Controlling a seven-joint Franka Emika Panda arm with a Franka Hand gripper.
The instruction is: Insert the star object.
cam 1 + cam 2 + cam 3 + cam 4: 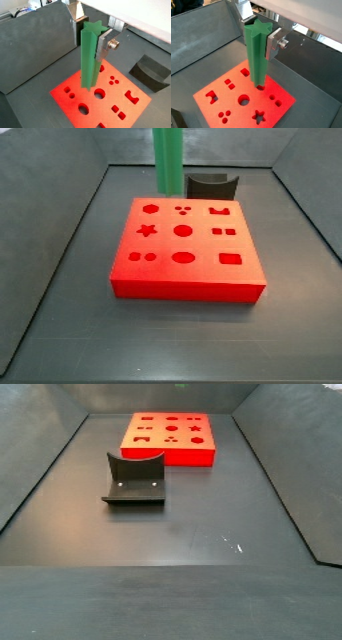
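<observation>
So the gripper (pixel 101 36) is clamped on the star object (pixel 89 55), a long green prism w/ a star-shaped end face, hanging upright over the red block (pixel 100 97). You can see it in both wrist views: one silver finger plate (pixel 276 44) sits flat against the rod's side near its upper end, the opposite finger is partly visible on the rod's left. The rod's lower end hangs over the block's top face among the cutouts, tho I can't tell from the wrist pics if it's touching the block or just above it.

In a side view the green rod (pixel 170 160) comes down from the upper edge of the frame and ends behind the far edge of the red block (pixel 187 248), next to the dark grey curved block (pixel 211 184), which is near the far wall of the worktop. The star-shaped hole (pixel 148 230) is on the block's top face, apart from the rod's end.

In a side view the red block (pixel 171 438) sits at the far end of the worktop (pixel 187 524), w/ the curved block (pixel 135 480) closer to the middle, apart from it. Gripper isn't visible there, only a bit of the rod at the top edge.
</observation>
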